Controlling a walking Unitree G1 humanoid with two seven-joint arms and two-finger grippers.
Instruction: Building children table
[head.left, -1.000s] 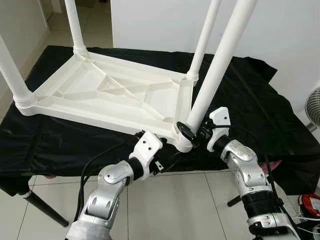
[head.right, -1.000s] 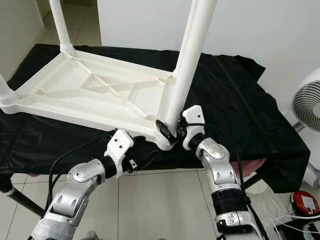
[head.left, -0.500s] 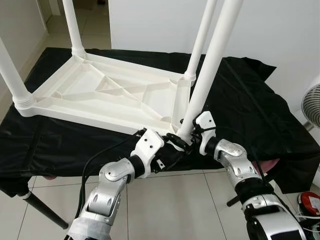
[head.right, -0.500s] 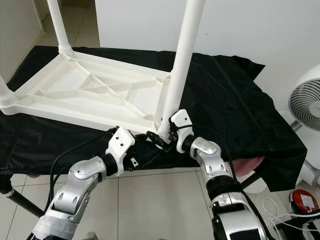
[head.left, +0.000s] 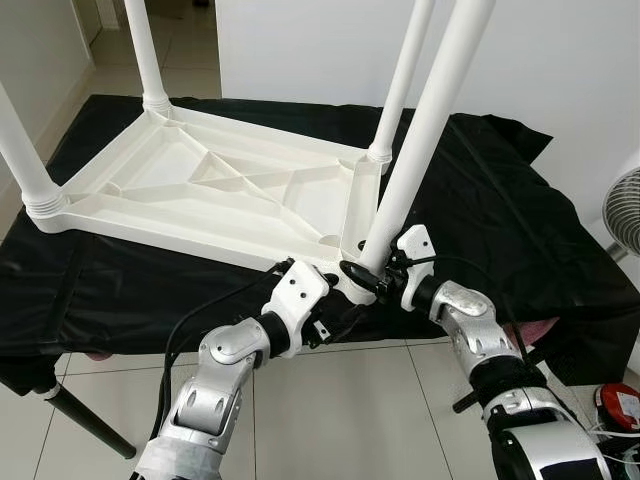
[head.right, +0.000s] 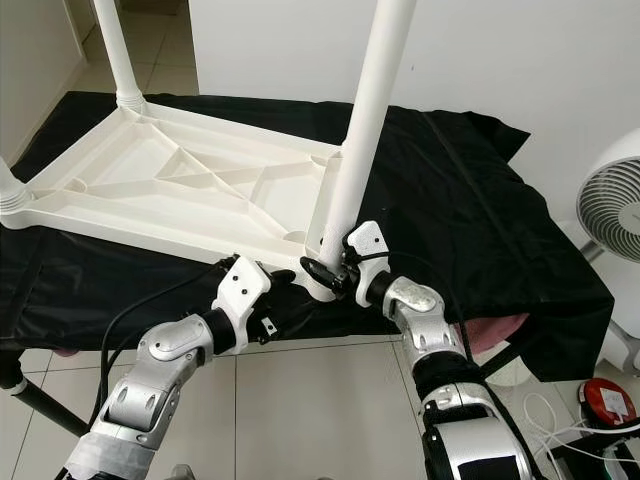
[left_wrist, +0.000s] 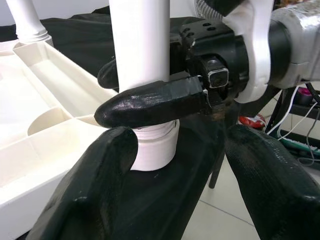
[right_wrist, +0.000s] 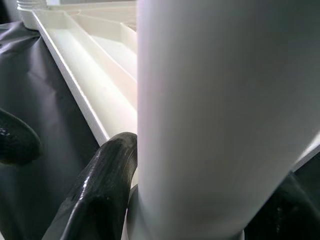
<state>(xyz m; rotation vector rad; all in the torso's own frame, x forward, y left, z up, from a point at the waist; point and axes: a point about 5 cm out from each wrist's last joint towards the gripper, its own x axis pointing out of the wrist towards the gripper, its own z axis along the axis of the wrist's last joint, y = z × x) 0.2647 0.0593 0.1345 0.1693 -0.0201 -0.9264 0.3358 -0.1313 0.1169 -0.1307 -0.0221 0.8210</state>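
Note:
The white plastic table top (head.left: 200, 185) lies upside down on a black cloth (head.left: 480, 200), with three white legs standing up from its corners. My right gripper (head.left: 365, 280) is shut on the fourth leg (head.left: 425, 130) near its lower end. It holds the leg's base at the near-right corner socket (left_wrist: 155, 150), and the leg leans to the right. In the right wrist view one black finger (right_wrist: 100, 185) wraps the leg (right_wrist: 215, 110). My left gripper (left_wrist: 180, 165) is open just below that corner, one finger on each side of the socket.
The cloth-covered stand has a black leg (head.left: 90, 420) at the near left. A white fan (head.right: 615, 210) stands on the right, with a red object (head.left: 615, 405) and cables on the tiled floor by it. A white wall is behind.
My right gripper has moved down and a little left, with the leg's base still at the near-right corner socket. The left gripper stays under that corner.

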